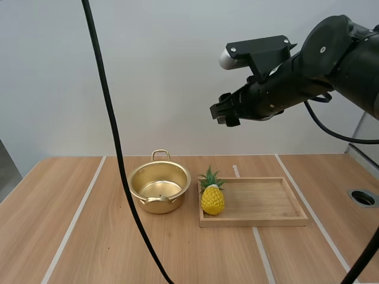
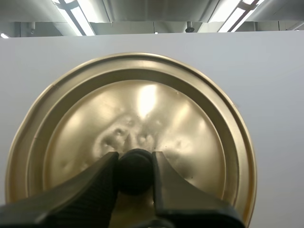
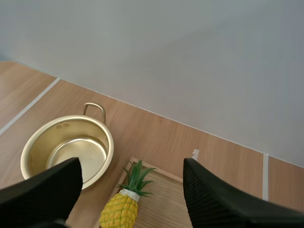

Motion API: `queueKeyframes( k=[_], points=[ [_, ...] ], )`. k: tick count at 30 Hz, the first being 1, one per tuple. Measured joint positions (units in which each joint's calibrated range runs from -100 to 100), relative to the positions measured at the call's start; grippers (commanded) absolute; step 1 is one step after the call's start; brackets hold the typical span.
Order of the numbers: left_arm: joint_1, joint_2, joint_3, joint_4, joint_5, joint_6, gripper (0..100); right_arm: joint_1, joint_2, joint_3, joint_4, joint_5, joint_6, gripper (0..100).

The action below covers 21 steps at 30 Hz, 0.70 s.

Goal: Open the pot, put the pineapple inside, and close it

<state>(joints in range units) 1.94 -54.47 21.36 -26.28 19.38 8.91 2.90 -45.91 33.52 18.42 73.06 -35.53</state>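
Note:
A gold pot (image 1: 160,188) stands open on the table, nothing inside it, its two handles at the near and far rim; it is also in the right wrist view (image 3: 66,153). A yellow pineapple (image 1: 212,197) with green leaves stands at the left end of a wooden tray (image 1: 278,219), just right of the pot, and appears between my right fingers' view (image 3: 122,207). My right gripper (image 1: 224,112) hangs open high above the tray. My left gripper (image 2: 135,173) is shut on the black knob of the gold lid (image 2: 142,114), held up facing a white wall.
The tray's middle and right part (image 1: 260,198) is bare wood. White tape lines (image 1: 77,216) run along the tabletop. A round metal grommet (image 1: 362,197) sits in the table at the far right.

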Motion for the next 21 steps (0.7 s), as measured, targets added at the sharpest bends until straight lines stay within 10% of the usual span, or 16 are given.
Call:
queueKeyframes(
  k=[21],
  points=[
    [0.0, 0.0, 0.0, 0.0, 0.0, 0.0, 0, 0.0, 10.08, 8.83, 7.03, 7.56, -1.79, 100]
  ],
)
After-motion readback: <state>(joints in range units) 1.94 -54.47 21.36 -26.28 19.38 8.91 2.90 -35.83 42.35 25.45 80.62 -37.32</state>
